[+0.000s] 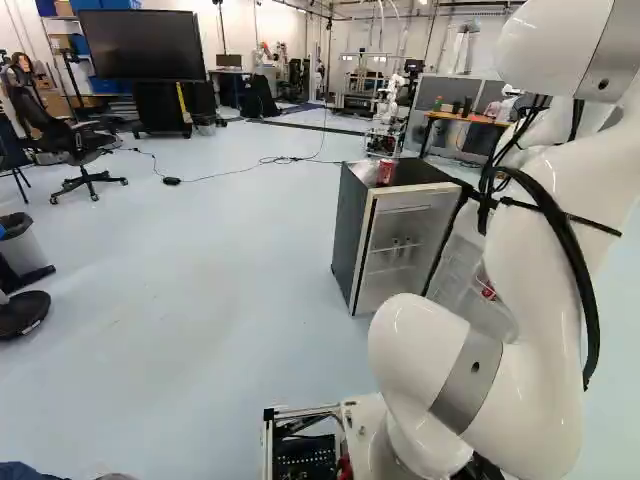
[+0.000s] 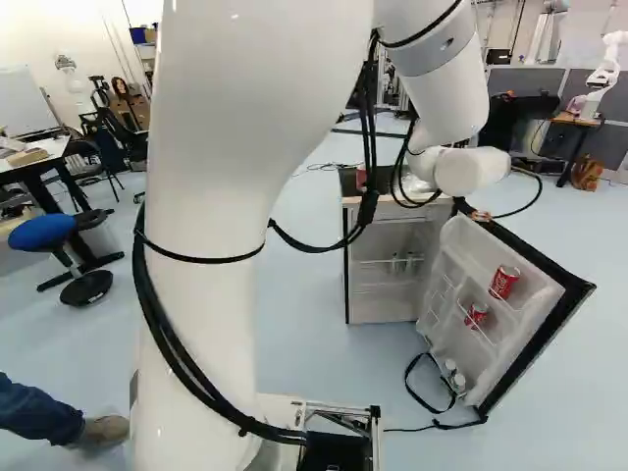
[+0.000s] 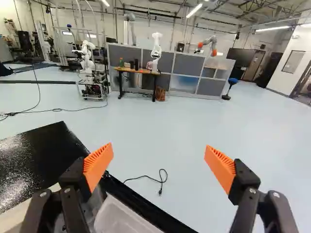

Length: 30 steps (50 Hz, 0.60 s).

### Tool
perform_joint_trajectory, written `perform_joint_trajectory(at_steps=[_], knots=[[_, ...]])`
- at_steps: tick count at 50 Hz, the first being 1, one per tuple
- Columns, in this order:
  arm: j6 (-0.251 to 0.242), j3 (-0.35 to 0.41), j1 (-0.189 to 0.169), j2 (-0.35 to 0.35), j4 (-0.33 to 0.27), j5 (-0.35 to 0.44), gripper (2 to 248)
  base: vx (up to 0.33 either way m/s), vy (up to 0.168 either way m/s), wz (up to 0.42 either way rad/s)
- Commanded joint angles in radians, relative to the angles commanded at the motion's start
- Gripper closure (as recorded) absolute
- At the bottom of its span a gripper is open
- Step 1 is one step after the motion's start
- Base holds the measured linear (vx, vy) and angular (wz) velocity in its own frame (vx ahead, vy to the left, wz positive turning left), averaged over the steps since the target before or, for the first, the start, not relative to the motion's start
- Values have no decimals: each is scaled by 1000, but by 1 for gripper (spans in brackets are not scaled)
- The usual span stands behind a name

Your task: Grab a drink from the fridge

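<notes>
Your claw [image 3: 159,158] gapes wide, empty, by the open door [image 2: 535,343] | red cans [image 2: 503,282] stand in its racks, right of the fridge [image 1: 350,225] | door likely swung out so you can reach them.

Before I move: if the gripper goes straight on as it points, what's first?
Probably the floor ahead. The line between the open gripper's fingers seems to clear the fridge door, but depth is unclear, so that clearance is uncertain.

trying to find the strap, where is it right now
In the right base view, the black strap lies at the foot of the open fridge door, on its left.
</notes>
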Motion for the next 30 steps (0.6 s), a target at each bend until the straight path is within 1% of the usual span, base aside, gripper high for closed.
perform_joint_trajectory(at_steps=[30], knots=[[0, -112, -61, -90, 2, -68, 3, 0, 0, 0]])
